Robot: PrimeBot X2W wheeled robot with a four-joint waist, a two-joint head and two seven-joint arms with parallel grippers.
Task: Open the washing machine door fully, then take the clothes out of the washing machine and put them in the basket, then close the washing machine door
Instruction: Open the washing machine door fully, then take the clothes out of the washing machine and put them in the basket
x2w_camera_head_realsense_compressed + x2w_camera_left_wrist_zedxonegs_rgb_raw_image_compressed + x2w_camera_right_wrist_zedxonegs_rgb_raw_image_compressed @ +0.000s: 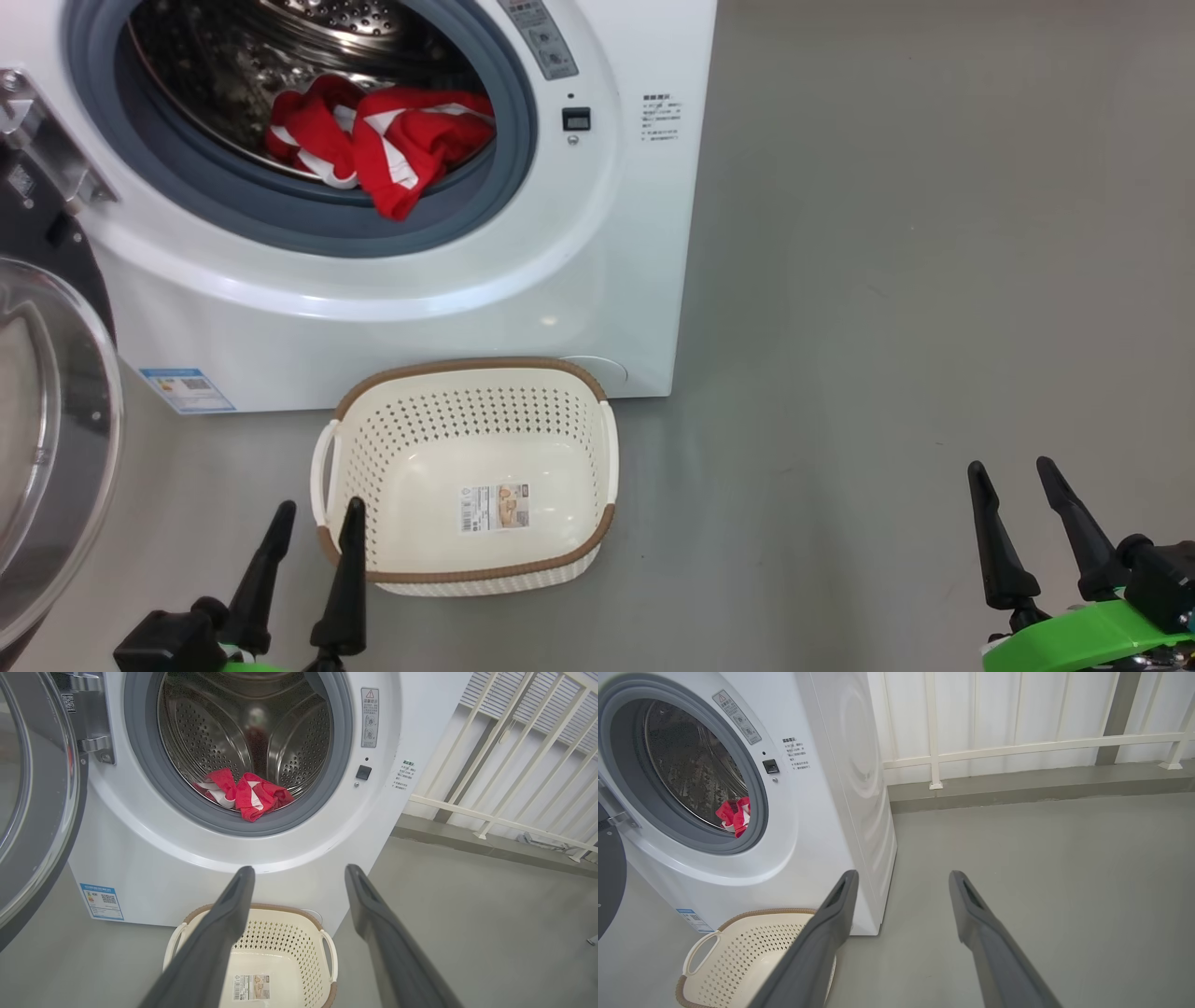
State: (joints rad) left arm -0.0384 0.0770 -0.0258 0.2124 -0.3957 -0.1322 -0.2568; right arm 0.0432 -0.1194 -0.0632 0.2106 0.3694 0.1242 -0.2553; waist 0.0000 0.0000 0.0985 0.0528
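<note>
Left jaws released, empty, just beside basket [467,363] corner; right jaws released, empty, well apart. Clothes [411,140] beyond, inside washing machine [420,313]; washing machine door [56,420] open.

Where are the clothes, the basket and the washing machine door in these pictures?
the clothes [420,135]: head view, on the red fabric of the front piece.
the basket [467,363]: head view, on its brown far rim.
the washing machine door [37,812]: left wrist view, on its clear glass.

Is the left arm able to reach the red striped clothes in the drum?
Likely yes: the black-rimmed glass door is swung aside, and the open left gripper faces the red clothes unobstructed.
</note>
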